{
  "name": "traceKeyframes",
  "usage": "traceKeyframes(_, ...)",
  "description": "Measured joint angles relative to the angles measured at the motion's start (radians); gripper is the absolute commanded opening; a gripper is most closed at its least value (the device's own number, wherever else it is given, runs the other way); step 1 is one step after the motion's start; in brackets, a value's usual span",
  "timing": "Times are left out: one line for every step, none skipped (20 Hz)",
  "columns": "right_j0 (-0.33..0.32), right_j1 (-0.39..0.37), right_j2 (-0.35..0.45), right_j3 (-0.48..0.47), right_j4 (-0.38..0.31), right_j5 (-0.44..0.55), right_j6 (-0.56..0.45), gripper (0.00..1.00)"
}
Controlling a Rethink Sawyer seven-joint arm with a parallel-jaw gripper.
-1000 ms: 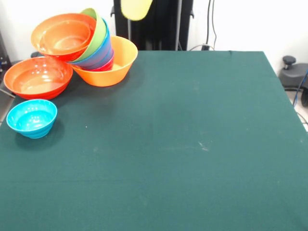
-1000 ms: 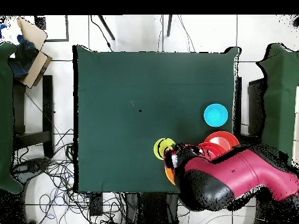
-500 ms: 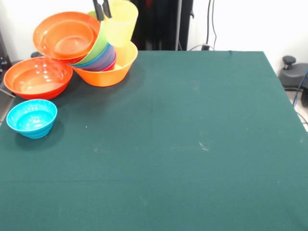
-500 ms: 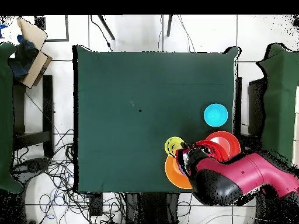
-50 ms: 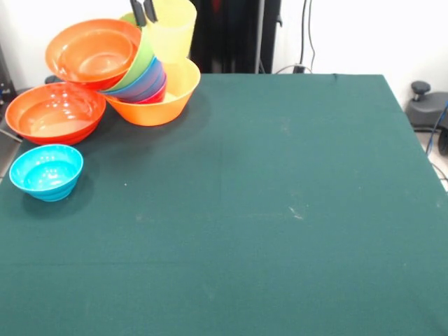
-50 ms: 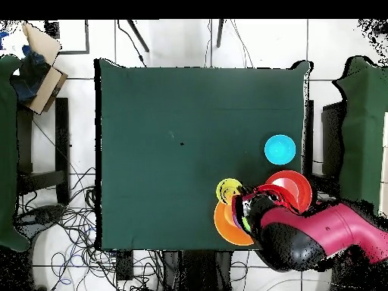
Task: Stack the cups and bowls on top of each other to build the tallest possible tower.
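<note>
- Gripping the pale-yellow tumbler [image 5: 172, 28] by its rim, gripper [image 5: 144, 12] pinched shut on it.
- Lowered since a second ago, now over the light-orange bowl [image 5: 165, 94] beside the tilted nested pile.
- Not yet ready for release onto the tower.

I work in a robotics lab, not a home. My red and black arm [image 6: 318, 239] reaches over a tabletop [image 5: 280, 210] draped in plain dark green cloth, set on a pale tiled floor [image 6: 174, 42]. Loose cables [image 6: 68, 220] sprawl over the tiles beyond the tabletop's edge, well away from my pincer [image 5: 144, 11], and a cardboard box [image 6: 44, 64] sits at the far corner.
</note>
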Motion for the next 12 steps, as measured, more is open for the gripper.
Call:
traceKeyframes(-0.013,-0.011,0.013,0.000,0.020,0.000,0.000,0.00)
traceKeyframes(-0.021,-0.017,0.021,0.000,0.030,0.000,0.000,0.00)
traceKeyframes(-0.028,-0.023,0.030,0.000,0.042,0.000,0.000,0.00)
traceKeyframes(-0.052,-0.044,0.055,0.001,0.075,0.000,0.000,0.00)
traceKeyframes(-0.059,-0.049,0.062,0.001,0.084,0.000,0.000,0.00)
traceKeyframes(-0.068,-0.055,0.070,0.000,0.094,0.000,0.000,0.00)
traceKeyframes(-0.079,-0.062,0.081,0.000,0.105,0.002,0.000,0.00)
traceKeyframes(-0.089,-0.069,0.092,0.000,0.116,0.004,0.000,0.00)
traceKeyframes(-0.096,-0.073,0.098,-0.001,0.123,0.007,0.000,0.00)
traceKeyframes(-0.100,-0.075,0.101,-0.001,0.125,0.010,-0.001,0.00)
traceKeyframes(-0.104,-0.077,0.104,-0.002,0.127,0.013,-0.001,0.00)
traceKeyframes(-0.106,-0.077,0.104,-0.002,0.127,0.015,-0.003,0.00)
